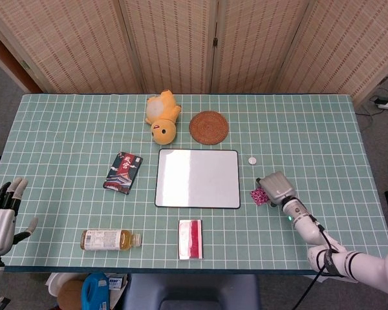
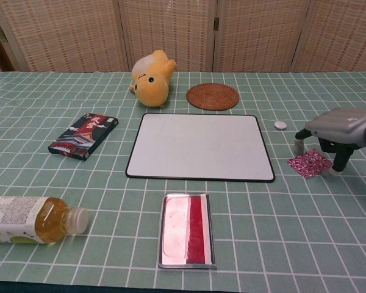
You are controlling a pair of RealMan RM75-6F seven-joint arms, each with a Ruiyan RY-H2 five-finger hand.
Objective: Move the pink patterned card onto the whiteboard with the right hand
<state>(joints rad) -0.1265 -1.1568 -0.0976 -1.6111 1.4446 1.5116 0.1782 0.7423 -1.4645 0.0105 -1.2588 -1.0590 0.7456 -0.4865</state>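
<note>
The pink patterned card (image 1: pixel 257 196) (image 2: pixel 309 163) lies flat on the green cloth, just right of the whiteboard (image 1: pixel 197 177) (image 2: pixel 200 146). My right hand (image 1: pixel 276 187) (image 2: pixel 340 124) hovers directly over the card, palm down. Its fingers (image 2: pixel 338 160) reach down to the table on either side of the card, apart from each other, and do not lift it. The head view shows the hand covering the card's right part. My left hand (image 1: pixel 0 216) stays at the table's near left edge, fingers spread and holding nothing.
A yellow plush toy (image 1: pixel 161 116) and a woven coaster (image 1: pixel 208 127) sit behind the whiteboard. A small white disc (image 1: pixel 251 159) lies near the card. A dark card box (image 1: pixel 123 172), a tea bottle (image 1: pixel 110 239) and a red-and-white tin (image 1: pixel 190 238) lie left and in front.
</note>
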